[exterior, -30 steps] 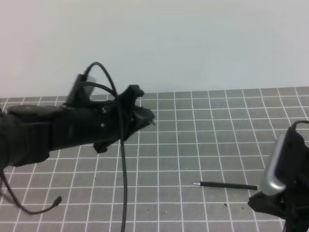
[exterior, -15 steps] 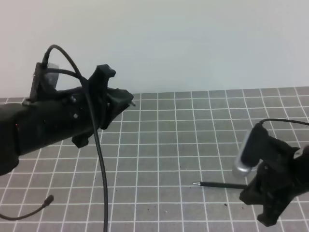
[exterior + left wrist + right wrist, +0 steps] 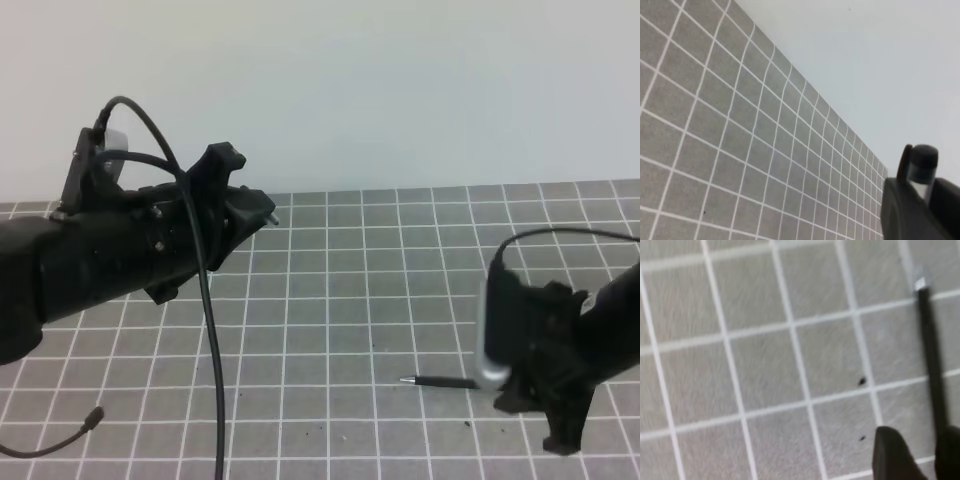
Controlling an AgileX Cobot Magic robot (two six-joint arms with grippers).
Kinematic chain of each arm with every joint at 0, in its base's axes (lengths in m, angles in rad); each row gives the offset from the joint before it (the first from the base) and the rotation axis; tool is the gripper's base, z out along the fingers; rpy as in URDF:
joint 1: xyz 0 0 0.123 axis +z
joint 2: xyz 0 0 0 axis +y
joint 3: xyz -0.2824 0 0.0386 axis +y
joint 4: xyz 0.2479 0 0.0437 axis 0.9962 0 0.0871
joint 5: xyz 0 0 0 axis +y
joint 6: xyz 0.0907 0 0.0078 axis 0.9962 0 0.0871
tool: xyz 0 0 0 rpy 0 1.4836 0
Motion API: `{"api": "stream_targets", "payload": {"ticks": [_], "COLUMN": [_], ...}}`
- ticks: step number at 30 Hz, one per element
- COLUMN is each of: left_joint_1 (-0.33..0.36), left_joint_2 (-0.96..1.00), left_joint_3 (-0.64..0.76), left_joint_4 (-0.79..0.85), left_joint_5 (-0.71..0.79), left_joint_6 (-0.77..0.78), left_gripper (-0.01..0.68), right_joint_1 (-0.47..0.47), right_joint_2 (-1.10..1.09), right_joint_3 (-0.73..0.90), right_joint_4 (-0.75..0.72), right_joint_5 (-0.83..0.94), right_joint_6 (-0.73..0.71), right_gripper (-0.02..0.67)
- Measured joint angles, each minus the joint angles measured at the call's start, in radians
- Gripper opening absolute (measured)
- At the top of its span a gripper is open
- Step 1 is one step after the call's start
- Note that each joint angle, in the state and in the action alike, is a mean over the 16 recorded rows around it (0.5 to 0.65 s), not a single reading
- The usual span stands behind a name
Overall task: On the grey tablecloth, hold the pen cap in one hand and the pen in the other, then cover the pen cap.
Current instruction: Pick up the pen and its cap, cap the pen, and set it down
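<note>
The grey tablecloth [image 3: 400,300] is lying flat across the scene, a matte woven-looking cloth ruled into small squares by thin white lines, with a few tiny dark specks showing on it in the right wrist view. The pen [image 3: 440,381] is lying on this cloth at the near right, a slim straight black rod pointing its small silvery tip to the left; its right end is passing under the right arm.

The right gripper [image 3: 917,452] is hanging low over the pen's rear part. Its two dark, rounded fingertips [image 3: 892,452] are standing apart, with the pen shaft running into the gap between them; whether they are touching it cannot be told.

The left gripper [image 3: 255,212] is hovering high at the far left, a bulky matte black body with glossy cables looping off it. Its jaws are pressed together on the pen cap [image 3: 921,165], a short black cylinder with a rounded top and a thin clip along one side.
</note>
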Motion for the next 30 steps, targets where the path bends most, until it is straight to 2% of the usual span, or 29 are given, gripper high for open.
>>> {"api": "stream_targets", "payload": {"ticks": [5,15,21,30], "left_joint_1": [0.000,0.000,0.000,0.000], "left_joint_2": [0.000,0.000,-0.001,-0.001], "left_joint_3": [0.000,0.000,0.000,0.000], "left_joint_4": [0.000,0.000,-0.006,-0.006], "left_joint_5": [-0.001,0.004,0.020,0.047], "left_joint_6": [0.036,0.101,0.123,0.130], "left_gripper": [0.000,0.003,0.003,0.000], "right_joint_1": [0.036,0.093,0.096,0.096], "right_joint_2": [0.048,0.136,0.186,0.246], "right_joint_3": [-0.004,-0.087,-0.170,-0.230], "right_joint_4": [-0.109,-0.316,-0.340,-0.313], "right_joint_5": [-0.029,-0.050,0.002,0.068], "right_joint_6": [0.023,0.223,0.289,0.275], "right_gripper": [0.270,0.335,0.341,0.341]}}
